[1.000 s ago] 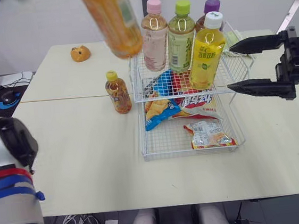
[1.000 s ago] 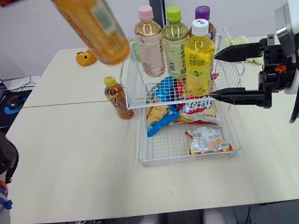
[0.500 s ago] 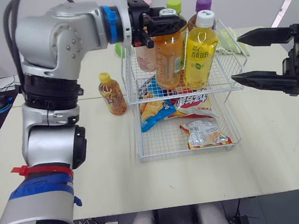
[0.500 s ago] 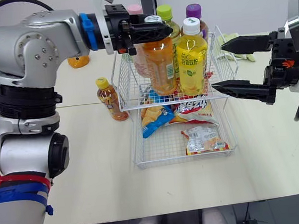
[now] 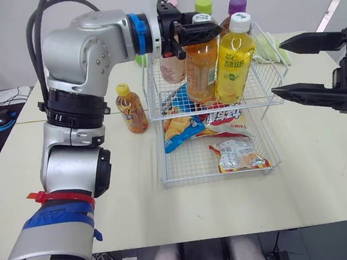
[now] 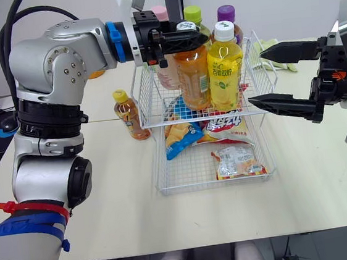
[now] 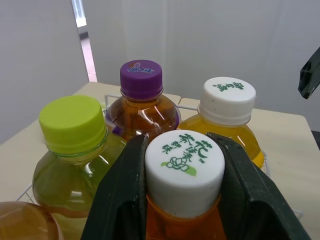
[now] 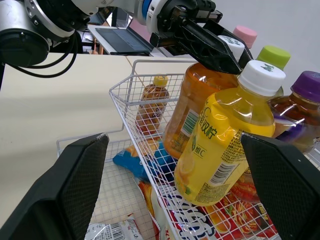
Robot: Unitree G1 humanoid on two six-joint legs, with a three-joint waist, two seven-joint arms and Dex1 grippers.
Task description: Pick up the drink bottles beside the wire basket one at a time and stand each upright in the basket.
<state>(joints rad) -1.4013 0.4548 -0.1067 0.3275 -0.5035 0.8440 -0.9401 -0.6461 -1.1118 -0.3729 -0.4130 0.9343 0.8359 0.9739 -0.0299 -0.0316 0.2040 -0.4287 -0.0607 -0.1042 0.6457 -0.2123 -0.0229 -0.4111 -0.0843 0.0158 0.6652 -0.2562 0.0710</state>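
We saw the left gripper (image 5: 200,29) clamped on the white cap of the orange drink bottle (image 5: 199,65), which stood upright in the upper tier of the wire basket (image 5: 158,110), just beside the yellow bottle (image 5: 233,58). A small amber bottle (image 5: 131,108) stood on the table (image 5: 327,170) beside the basket. The right gripper (image 5: 277,68) hung open, apart from the basket's right side.

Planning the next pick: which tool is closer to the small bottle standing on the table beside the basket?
Left. The left tool grips an orange bottle by its cap inside the basket, near the small bottle; the right tool is open beyond the basket's far side.
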